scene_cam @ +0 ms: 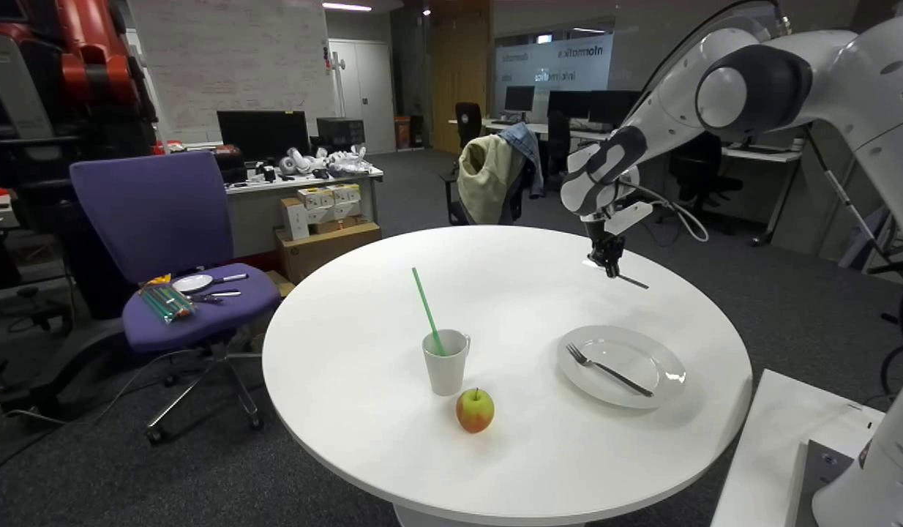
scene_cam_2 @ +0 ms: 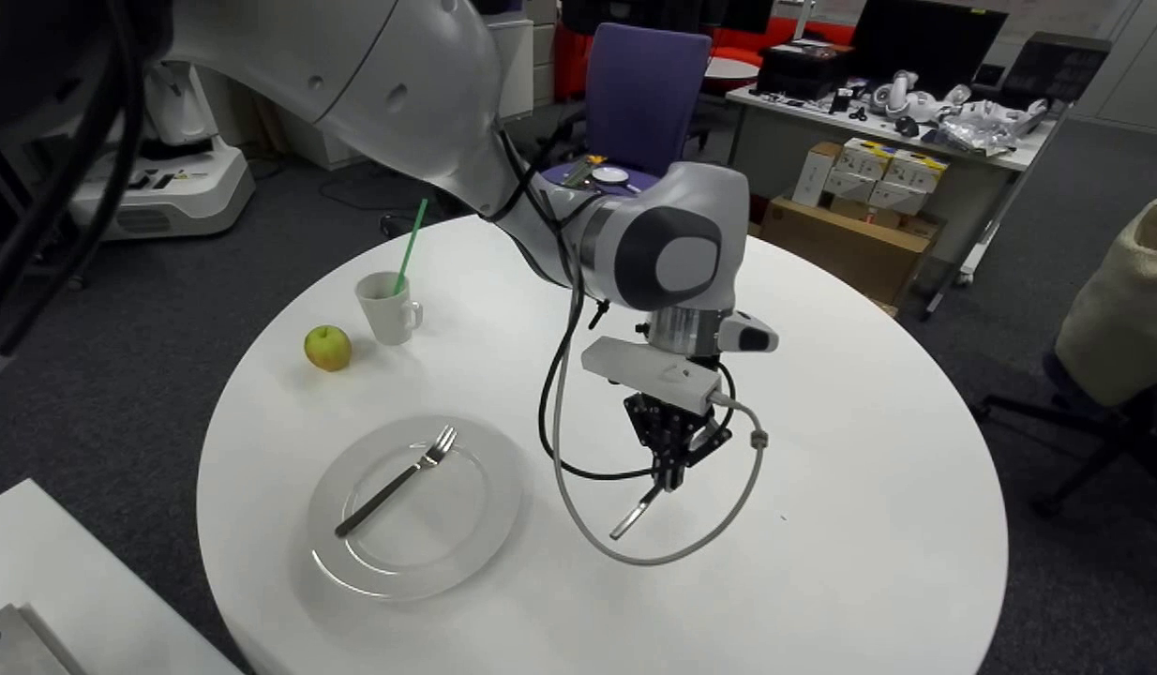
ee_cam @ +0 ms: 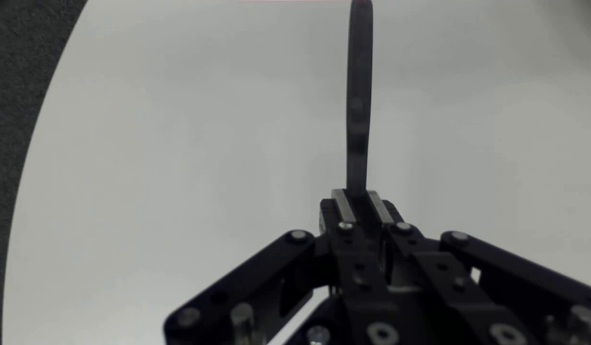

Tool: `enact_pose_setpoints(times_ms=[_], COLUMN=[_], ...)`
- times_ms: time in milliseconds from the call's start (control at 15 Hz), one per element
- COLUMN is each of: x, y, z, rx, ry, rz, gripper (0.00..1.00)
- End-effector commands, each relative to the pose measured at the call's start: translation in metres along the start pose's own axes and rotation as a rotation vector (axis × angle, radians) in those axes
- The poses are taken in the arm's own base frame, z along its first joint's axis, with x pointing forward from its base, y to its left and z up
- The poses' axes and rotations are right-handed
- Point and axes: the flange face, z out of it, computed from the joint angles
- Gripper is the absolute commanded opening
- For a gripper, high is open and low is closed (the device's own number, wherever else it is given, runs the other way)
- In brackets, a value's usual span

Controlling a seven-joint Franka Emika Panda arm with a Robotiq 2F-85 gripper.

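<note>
My claw pinched one slim metal utensil over the surface. One fork lay on one plate; one apple sat near one cup.

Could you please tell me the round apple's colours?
The round apple is yellow-green above, orange-red below, best seen in an exterior view.

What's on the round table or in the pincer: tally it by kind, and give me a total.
Crockery: 2 (mug, plate)
Cutlery: 2 (fork; utensil in the pincer, exact type unclear)
Fruit: 1 (apple)
Green straw: 1
Total: 6
</note>
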Motion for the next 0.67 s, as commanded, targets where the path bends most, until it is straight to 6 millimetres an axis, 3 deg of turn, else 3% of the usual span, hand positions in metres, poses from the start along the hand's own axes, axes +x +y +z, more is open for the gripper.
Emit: enact_pose_setpoints(times_ms=[0, 600], x=[0.005, 0.012], y=[0.002, -0.015], z=[0.001, 0.033], rx=[0.076, 0.052], ry=[0.000, 0.023], rz=[-0.076, -0.148], gripper=[0.03, 0.03])
